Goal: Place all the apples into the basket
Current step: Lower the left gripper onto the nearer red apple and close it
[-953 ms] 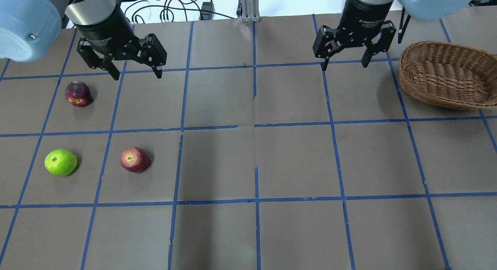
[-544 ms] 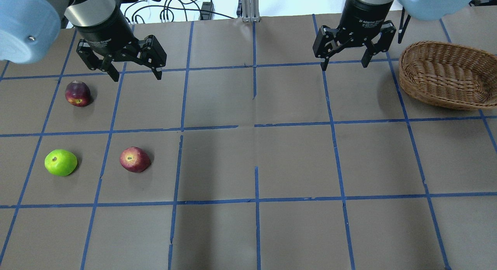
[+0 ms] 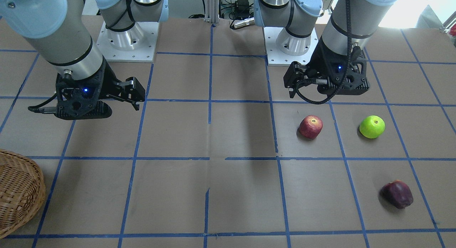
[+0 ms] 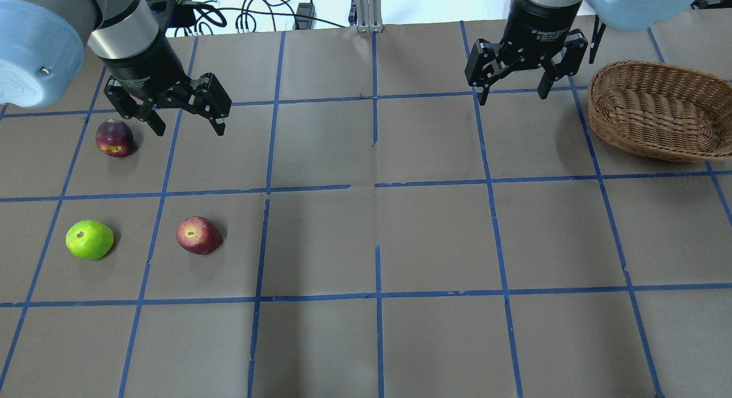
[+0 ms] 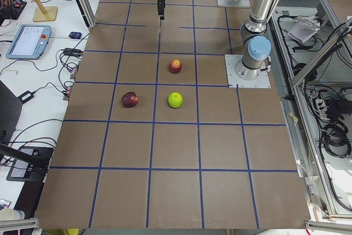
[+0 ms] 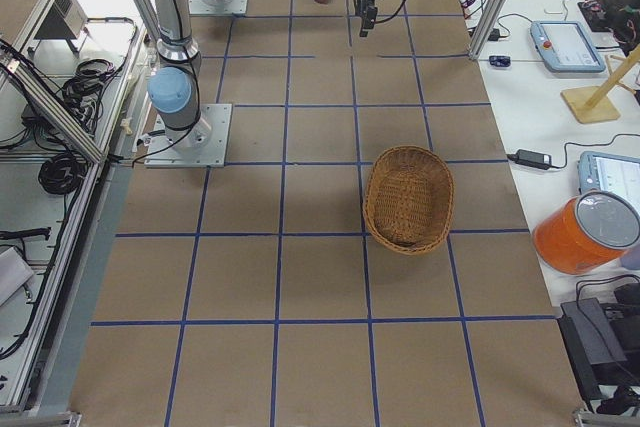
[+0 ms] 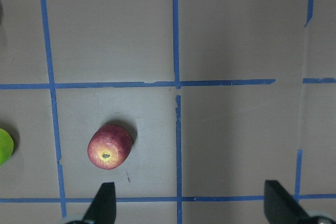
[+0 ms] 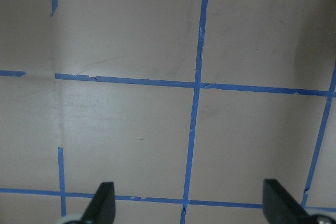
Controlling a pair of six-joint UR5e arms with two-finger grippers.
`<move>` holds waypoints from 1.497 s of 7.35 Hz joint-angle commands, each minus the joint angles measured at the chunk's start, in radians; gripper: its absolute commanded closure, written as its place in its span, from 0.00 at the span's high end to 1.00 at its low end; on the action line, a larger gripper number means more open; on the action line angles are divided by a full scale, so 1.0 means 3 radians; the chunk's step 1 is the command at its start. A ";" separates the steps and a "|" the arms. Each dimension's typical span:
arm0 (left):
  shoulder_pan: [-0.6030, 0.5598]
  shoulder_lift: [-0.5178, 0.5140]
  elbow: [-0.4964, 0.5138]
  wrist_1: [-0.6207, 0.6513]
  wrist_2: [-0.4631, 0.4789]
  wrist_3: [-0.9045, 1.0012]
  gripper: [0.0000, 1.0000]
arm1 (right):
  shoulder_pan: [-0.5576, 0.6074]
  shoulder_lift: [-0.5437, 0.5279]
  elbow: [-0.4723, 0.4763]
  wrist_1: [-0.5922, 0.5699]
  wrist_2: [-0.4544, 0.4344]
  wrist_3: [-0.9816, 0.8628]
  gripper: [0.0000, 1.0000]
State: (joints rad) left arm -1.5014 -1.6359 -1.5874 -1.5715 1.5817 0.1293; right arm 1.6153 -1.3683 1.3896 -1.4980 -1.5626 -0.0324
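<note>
Three apples lie on the table's left part: a dark maroon one (image 4: pixel 114 138) at the back, a lime green one (image 4: pixel 90 239) and a red one with yellow streaks (image 4: pixel 198 235) nearer. My left gripper (image 4: pixel 189 128) is open and empty, hovering just right of the maroon apple and apart from it. Its wrist view shows the red apple (image 7: pixel 109 146) below, ahead of the left fingertip. The wicker basket (image 4: pixel 640 138) stands empty at the back right. My right gripper (image 4: pixel 513 99) is open and empty, left of the basket.
The table is brown paper with a grid of blue tape lines. The two arm bases (image 3: pixel 124 37) stand at the robot's edge. Cables lie beyond the far edge. The right wrist view shows only bare paper (image 8: pixel 131 129).
My left gripper has moved left and a little nearer, closer to the maroon apple. The right gripper has barely shifted. The apples and the basket have not moved.
</note>
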 commanded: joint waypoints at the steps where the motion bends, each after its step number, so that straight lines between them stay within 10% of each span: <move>1: 0.0228 0.0058 -0.0469 0.0246 -0.0011 0.0295 1.00 | 0.0000 0.0000 0.0001 0.0003 -0.0007 -0.0004 1.00; 5: 0.0591 -0.0068 -0.1711 0.1931 0.0010 0.0643 1.00 | 0.0000 0.0000 0.0001 -0.0002 -0.0007 -0.0004 1.00; 11: 0.0623 -0.0554 -0.1893 0.2068 0.0127 0.0658 1.00 | 0.0005 0.0005 0.0011 -0.0002 -0.0002 0.0001 1.00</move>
State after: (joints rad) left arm -1.3152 -1.7785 -2.1480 -0.9514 1.5988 0.3269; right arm 1.6166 -1.3678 1.3907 -1.4978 -1.5633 -0.0333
